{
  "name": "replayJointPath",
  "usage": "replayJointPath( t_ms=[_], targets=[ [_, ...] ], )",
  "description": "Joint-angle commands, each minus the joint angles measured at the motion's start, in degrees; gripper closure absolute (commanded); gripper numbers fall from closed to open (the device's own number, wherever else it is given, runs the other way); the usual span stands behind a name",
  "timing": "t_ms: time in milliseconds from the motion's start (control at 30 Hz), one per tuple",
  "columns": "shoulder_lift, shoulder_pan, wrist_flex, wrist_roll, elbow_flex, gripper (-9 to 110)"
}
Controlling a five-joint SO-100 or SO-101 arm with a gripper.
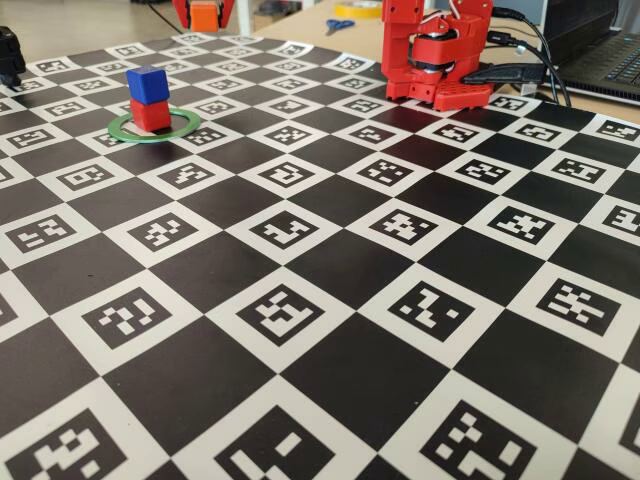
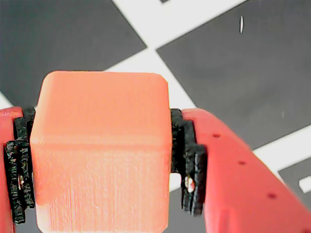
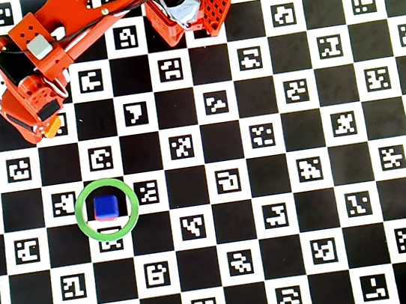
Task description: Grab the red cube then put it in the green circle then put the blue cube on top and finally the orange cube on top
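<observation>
1. Orange cube (image 2: 99, 150) pinched between the two black pads (image 2: 187, 160) of the red end effector (image 2: 97, 160), filling most of the wrist view, with black and white squares of the board blurred behind it.
2. Same orange cube (image 1: 204, 15) visible at the top edge of the fixed view, clamped by the end effector (image 1: 204, 20), beyond the green circle and slightly to its right.
3. Only a sliver of orange (image 3: 52, 128) showing under the end effector (image 3: 47, 127) in the overhead view, above the green circle and somewhat to its left, well apart from it.
4. Green circle (image 1: 186, 127) lying flat on the checkered marker board (image 1: 330, 300) that covers the bench, in the far left part of the fixed view.
5. Red cube (image 1: 151, 115) standing inside the green circle, resting on the board.
6. Blue cube (image 1: 148, 85) stacked directly on top of the red cube, turned a little relative to it.
7. From overhead, blue cube (image 3: 105, 206) hiding almost all of the red cube (image 3: 105, 219), both within the green circle (image 3: 84, 218), about at its centre.
8. Red arm base (image 1: 435, 60) mounted at the far edge of the board, well to the right of the green circle in the fixed view.
</observation>
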Motion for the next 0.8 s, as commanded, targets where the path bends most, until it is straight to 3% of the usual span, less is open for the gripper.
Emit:
replayJointPath(
  t_ms=[0, 400, 767],
  targets=[
    [3.25, -2.99, 3.52, -0.62, -8.79, 98],
    [2.90, -13.10, 10.99, -2.72, -19.60, 98],
    [-0.88, -21.36, 13.18, -10.81, -27.86, 98]
  ],
)
